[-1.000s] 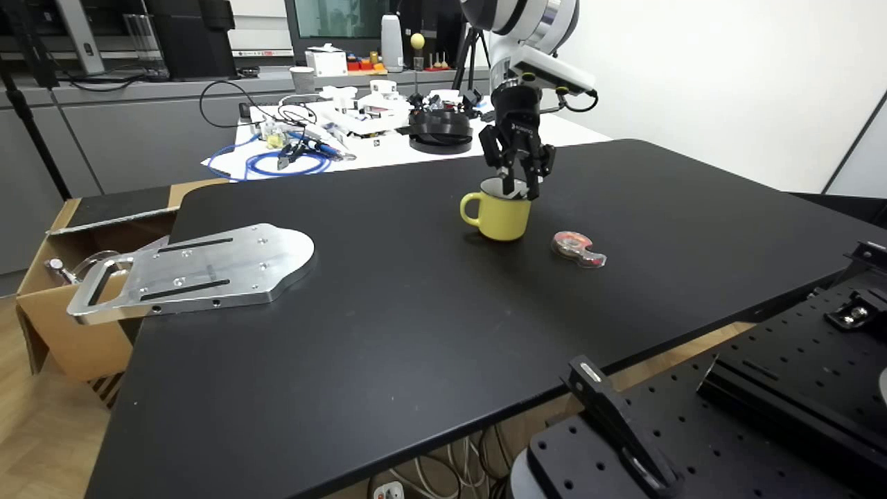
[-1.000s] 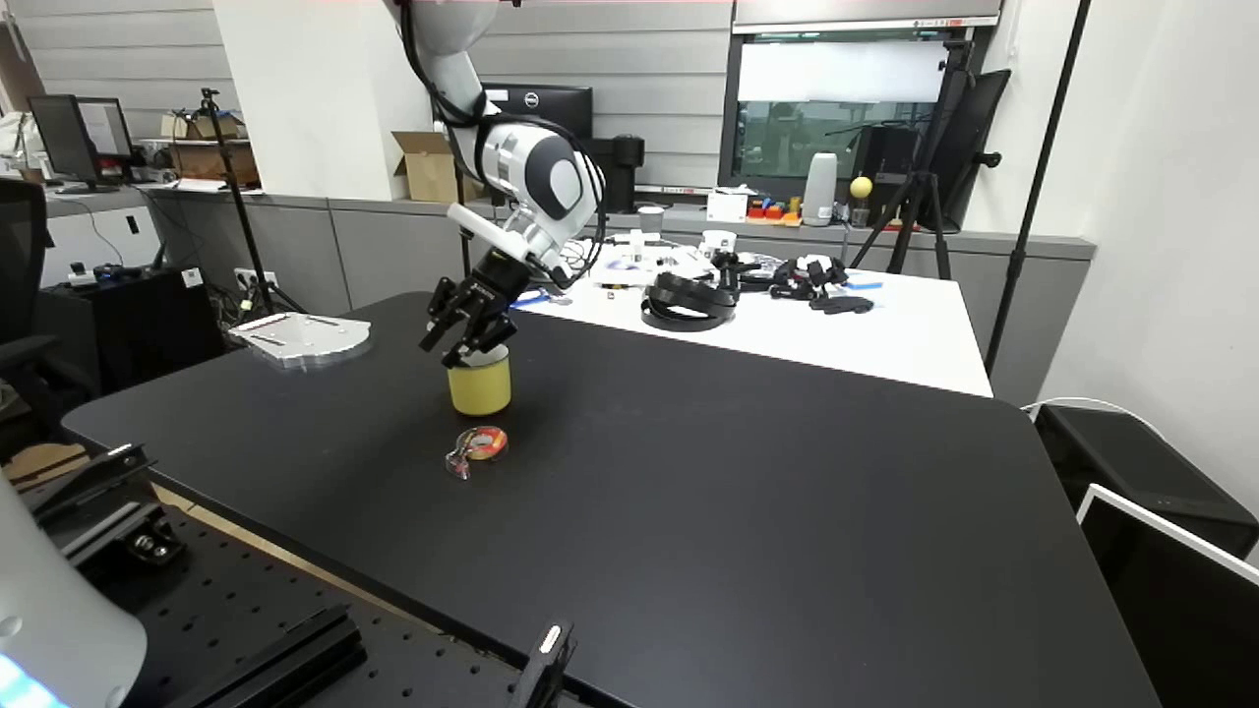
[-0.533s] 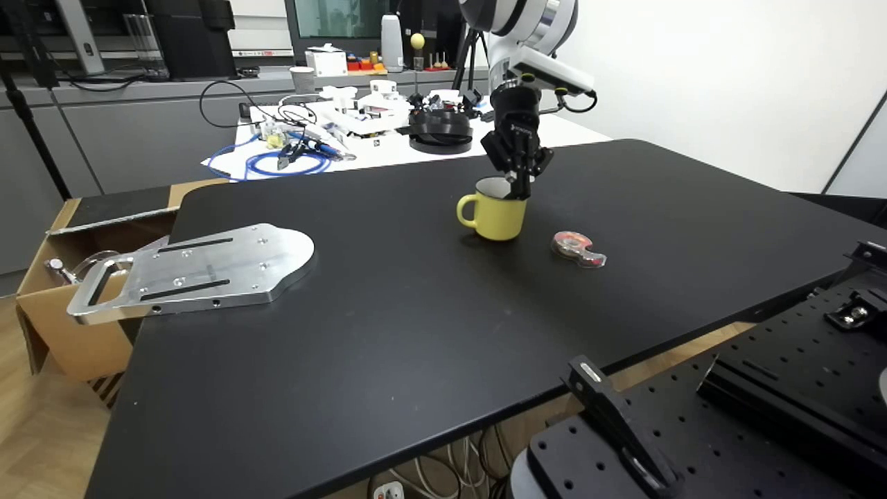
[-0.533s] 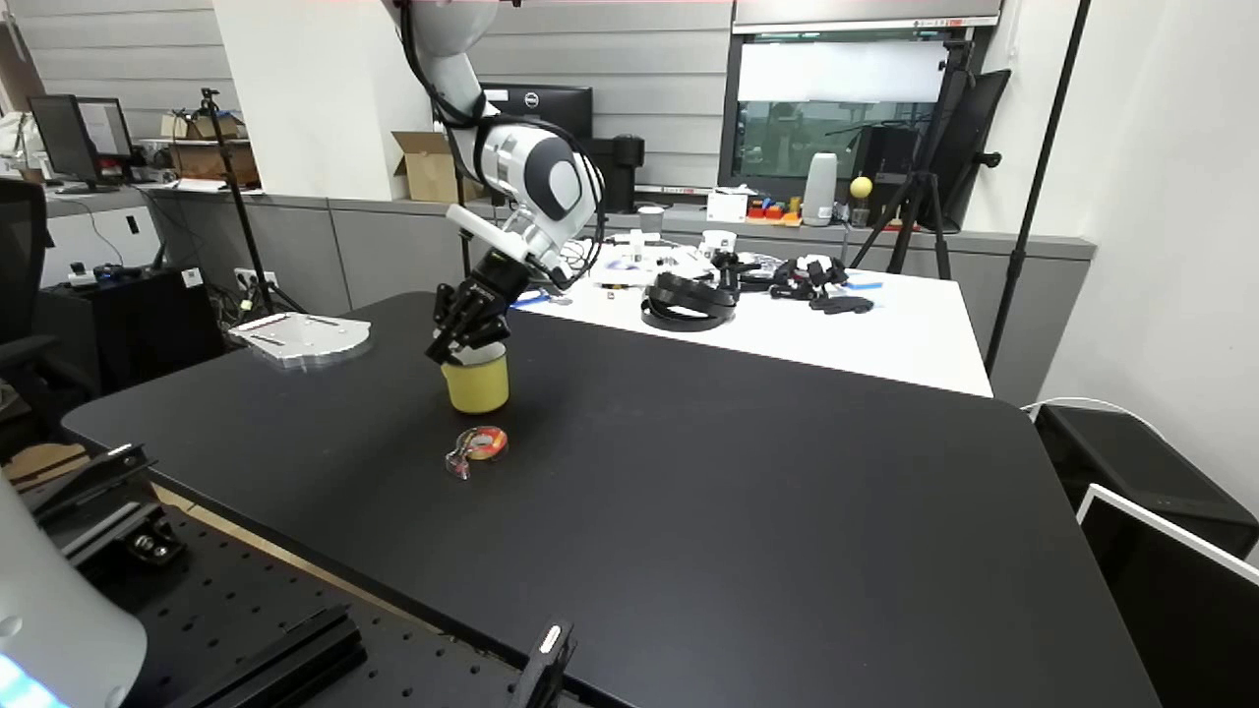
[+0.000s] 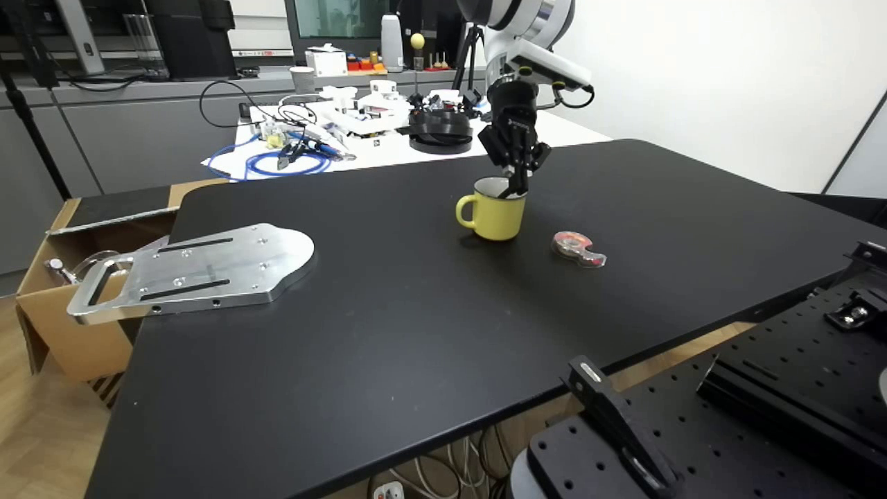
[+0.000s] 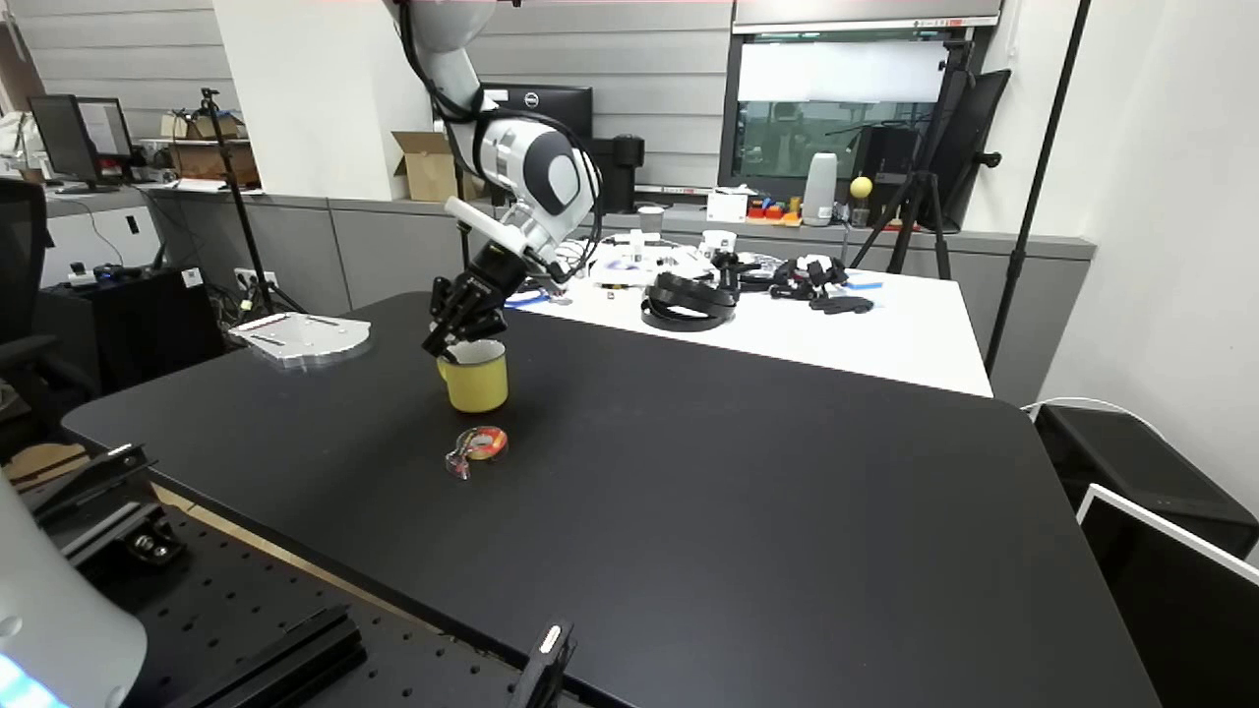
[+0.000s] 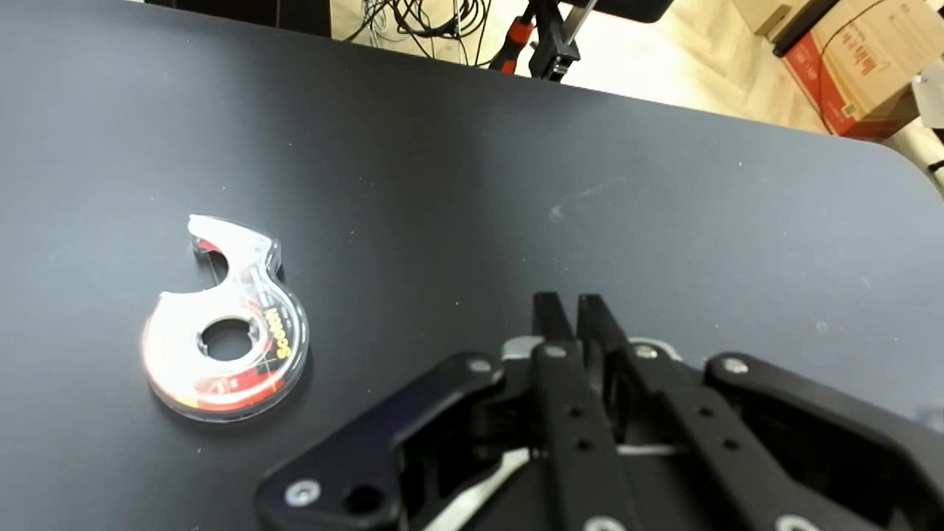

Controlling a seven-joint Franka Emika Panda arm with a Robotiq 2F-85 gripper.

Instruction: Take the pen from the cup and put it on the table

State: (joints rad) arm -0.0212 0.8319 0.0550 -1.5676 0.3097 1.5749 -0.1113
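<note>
The jaws appear closed on the pen [image 5: 506, 193], whose long axis seems to slant down into the cup [image 5: 493, 220]; the lift should follow that axis.

Black table [image 5: 374, 346], yellow cup [image 5: 493, 218], black gripper [image 7: 568, 302].
In stock: cup, upper centre in an exterior view, plain yellow with yellow handle, pale inside, dark rim line; table, matte black, faint pale scuffs upper centre in the wrist view; tape [image 7: 237, 304], left in the wrist view, clear case, red print, yellow lettering; plate [image 5: 215, 267], left in an exterior view, silver with black slots; box [image 7: 870, 66], upper right in the wrist view, tan and red.
</note>
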